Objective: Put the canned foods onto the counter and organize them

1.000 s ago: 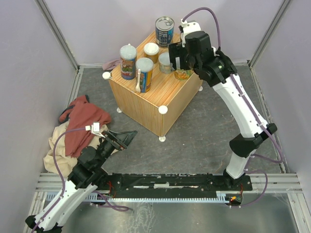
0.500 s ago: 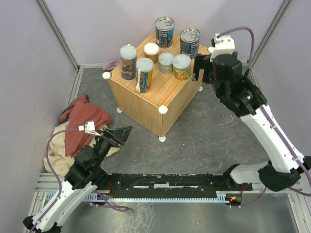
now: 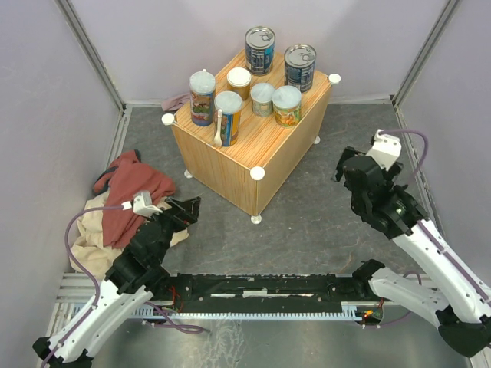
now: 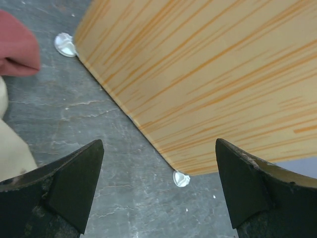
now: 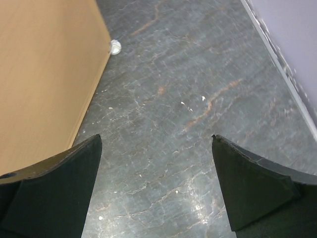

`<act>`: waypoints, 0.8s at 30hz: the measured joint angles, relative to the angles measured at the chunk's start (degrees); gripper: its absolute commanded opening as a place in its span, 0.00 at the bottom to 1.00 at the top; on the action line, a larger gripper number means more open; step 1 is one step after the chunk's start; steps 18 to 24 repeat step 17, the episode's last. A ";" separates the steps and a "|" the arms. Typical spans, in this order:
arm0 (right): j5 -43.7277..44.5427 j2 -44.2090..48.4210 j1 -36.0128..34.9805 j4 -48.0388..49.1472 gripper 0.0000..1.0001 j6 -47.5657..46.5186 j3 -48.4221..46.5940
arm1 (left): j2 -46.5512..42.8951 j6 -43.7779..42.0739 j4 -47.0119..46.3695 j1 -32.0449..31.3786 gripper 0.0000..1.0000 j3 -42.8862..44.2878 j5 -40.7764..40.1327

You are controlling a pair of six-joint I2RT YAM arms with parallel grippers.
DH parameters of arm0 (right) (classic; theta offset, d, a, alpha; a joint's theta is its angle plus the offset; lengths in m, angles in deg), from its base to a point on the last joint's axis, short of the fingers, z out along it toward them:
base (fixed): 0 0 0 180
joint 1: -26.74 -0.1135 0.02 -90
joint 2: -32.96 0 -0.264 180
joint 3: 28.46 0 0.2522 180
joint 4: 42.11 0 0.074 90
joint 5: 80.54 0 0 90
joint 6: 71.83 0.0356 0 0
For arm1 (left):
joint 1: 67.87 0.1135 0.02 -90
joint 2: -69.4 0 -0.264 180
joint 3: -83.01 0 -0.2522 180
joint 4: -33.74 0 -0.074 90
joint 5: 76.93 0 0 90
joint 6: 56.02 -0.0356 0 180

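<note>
The big wood-grain counter [image 3: 257,149] has my left end effector [image 3: 186,207] low off its near-left face and my right end effector [image 3: 340,164] off its right side, both spread wide and holding nothing, while all seven canned foods [image 3: 262,98] stand upright on its top.

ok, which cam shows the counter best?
Top external: the whole counter, seven cans on top. Left wrist shows only one wood-grain face and two white caps; right wrist just part of one face and one cap.
</note>
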 measured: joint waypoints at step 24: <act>7.89 -4.22 0.00 -13.55 0.99 19.10 5.27 | 0.39 -3.04 0.66 0.00 1.00 1.29 -12.24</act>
